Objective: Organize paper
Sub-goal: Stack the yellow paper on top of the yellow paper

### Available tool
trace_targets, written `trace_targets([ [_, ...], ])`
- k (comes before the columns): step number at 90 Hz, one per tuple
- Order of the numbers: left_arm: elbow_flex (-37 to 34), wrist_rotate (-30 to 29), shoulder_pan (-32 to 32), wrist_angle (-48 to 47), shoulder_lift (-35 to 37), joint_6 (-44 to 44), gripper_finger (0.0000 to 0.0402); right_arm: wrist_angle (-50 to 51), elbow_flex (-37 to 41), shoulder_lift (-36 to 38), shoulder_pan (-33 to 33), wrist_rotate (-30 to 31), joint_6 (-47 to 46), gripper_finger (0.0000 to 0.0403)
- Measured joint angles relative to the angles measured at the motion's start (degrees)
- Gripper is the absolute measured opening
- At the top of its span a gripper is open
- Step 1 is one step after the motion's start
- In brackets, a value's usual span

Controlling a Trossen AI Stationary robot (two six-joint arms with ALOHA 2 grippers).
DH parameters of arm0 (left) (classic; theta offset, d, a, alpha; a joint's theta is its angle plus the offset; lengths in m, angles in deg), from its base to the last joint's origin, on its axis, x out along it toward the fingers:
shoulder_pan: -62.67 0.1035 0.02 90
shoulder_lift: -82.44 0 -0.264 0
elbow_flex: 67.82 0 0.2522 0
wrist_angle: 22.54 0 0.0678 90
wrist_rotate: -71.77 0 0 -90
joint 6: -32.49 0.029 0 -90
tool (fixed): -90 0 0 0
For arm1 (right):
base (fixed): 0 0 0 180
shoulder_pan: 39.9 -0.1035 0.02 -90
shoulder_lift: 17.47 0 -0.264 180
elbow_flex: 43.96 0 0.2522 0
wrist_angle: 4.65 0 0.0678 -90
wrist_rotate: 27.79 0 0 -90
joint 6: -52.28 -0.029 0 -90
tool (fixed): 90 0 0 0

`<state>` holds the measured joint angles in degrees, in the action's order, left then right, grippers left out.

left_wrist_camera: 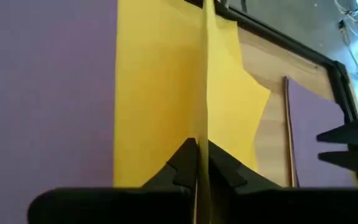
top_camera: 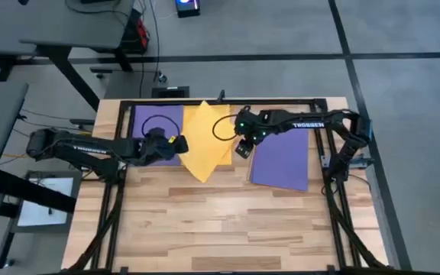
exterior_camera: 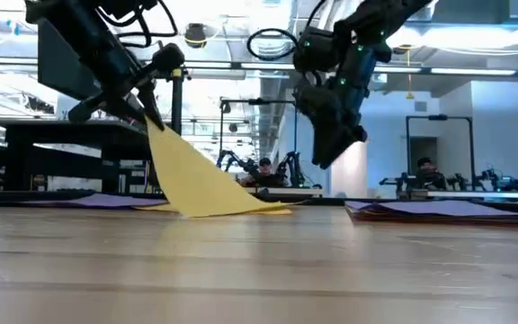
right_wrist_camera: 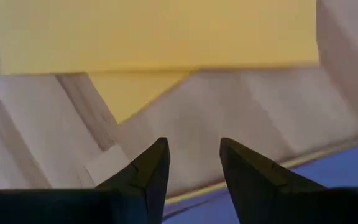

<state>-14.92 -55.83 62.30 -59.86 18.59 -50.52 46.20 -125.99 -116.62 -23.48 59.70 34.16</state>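
left gripper [left_wrist_camera: 196,163] clamping yellow sheet [top_camera: 205,137], lifting one edge off the desk | right gripper [right_wrist_camera: 194,163] hovering, fingers apart | risk: thin pinch slipping, sheet dropping crooked

Yellow paper [top_camera: 205,137], purple sheets [top_camera: 281,159], pale wooden table [top_camera: 220,221].

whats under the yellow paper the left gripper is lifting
The left gripper holds the yellow paper by one edge; more yellow paper shows beneath. Whether it overlaps the left purple sheet is hidden.

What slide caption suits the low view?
Left hand lifts yellow sheet by one edge; right hand hovers open.
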Motion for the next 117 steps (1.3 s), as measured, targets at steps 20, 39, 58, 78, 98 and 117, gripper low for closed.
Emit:
trace_targets([
  [20, 0.0, 0.0, -1.8, 0.8, 0.0, 0.2, 0.0, -15.5, 8.4, -2.8, -0.9, 3.0, 0.9, 0.0134],
  [39, 0.0, -0.1, -3.1, 1.2, 0.0, -1.2, 0.0, -21.8, 8.0, -8.7, 6.7, 4.0, 9.0, 0.0134],
  [58, 0.0, -0.1, -4.0, 2.0, 0.0, -2.4, 0.0, -21.4, 1.2, -14.2, 9.7, 1.5, 18.3, 0.0134],
  [78, 0.0, 0.4, -4.1, 5.3, -2.9, -3.6, 0.0, -17.2, -9.6, -15.8, 12.8, 3.0, 24.0, 0.0134],
  [98, 0.0, 0.5, -3.9, 8.6, -9.0, -6.8, 0.0, -8.2, -12.6, -13.5, 14.8, 2.6, 24.2, 0.0134],
  [117, 0.0, -5.8, -4.3, 7.1, -13.8, -14.7, 0.0, -2.2, -12.6, -12.0, 16.1, 2.6, 23.9, 0.0134],
])
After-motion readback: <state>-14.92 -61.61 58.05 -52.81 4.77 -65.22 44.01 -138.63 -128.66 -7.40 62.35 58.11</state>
